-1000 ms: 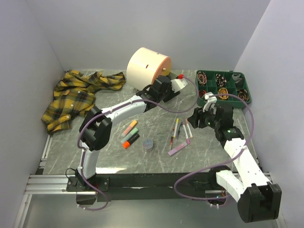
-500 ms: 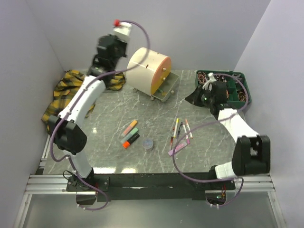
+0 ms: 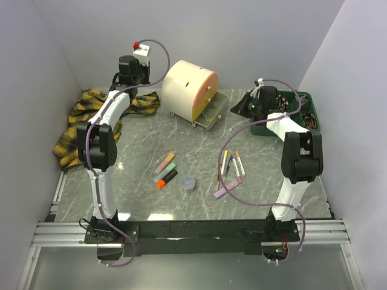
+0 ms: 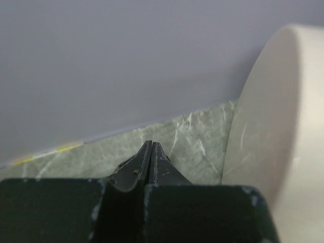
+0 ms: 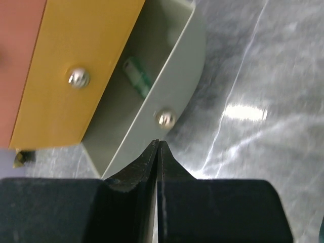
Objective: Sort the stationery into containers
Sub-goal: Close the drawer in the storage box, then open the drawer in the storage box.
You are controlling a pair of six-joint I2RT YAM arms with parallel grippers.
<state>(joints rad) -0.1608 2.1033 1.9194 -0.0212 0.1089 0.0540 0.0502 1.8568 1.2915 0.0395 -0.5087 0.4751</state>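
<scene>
The stationery lies mid-table: orange [image 3: 164, 162], green [image 3: 168, 169] and black-and-red [image 3: 167, 179] highlighters, a grey tin [image 3: 188, 183], thin pens [image 3: 225, 162] and a pink highlighter [image 3: 225, 191]. The cream cabinet [image 3: 184, 84] [image 4: 273, 126] stands at the back with its grey-fronted bottom drawer [image 3: 211, 115] [image 5: 147, 116] pulled open. The dark green tray [image 3: 266, 128] sits at the back right. My left gripper [image 3: 126, 63] [image 4: 151, 143] is shut and empty, high at the back wall, left of the cabinet. My right gripper [image 3: 236, 109] [image 5: 158, 144] is shut and empty, just right of the drawer.
A yellow-black plaid cloth [image 3: 91, 124] lies crumpled at the back left. Coiled bands [image 3: 280, 99] fill the tray's compartments. Something small and green [image 5: 136, 76] shows inside the drawer. Both arms reach far back, away from the stationery.
The left arm left the drawer and swung up to the back-left wall. The right arm stretched back toward the tray and drawer. Both grippers closed.
</scene>
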